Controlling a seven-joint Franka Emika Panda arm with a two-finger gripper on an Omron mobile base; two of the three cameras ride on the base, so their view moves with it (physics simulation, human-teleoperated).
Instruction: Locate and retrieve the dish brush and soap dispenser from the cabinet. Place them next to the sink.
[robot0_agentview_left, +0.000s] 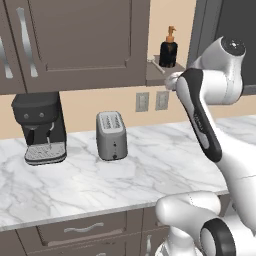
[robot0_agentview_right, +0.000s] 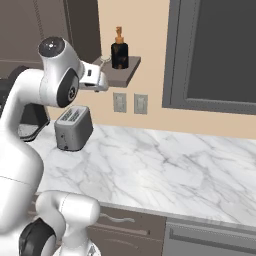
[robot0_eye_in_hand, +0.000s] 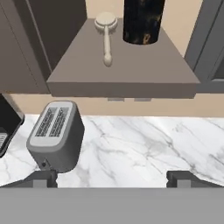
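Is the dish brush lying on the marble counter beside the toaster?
No, the dish brush lies flat on the cabinet shelf board, next to the soap dispenser, above the toaster.

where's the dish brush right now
In the hand view, the brush lies on the shelf, just left of the soap dispenser, above the toaster.

In the hand view the soap dispenser (robot0_eye_in_hand: 144, 21) on the cabinet shelf (robot0_eye_in_hand: 127, 70) is cut off at the top edge (its pump out of frame). Left of the toaster (robot0_eye_in_hand: 56, 135), the coffee machine (robot0_eye_in_hand: 6, 124) is clipped by the edge. In the left base view the arm hides the shelf's front, and the dish brush (robot0_agentview_left: 156, 65) is small but can be made out.
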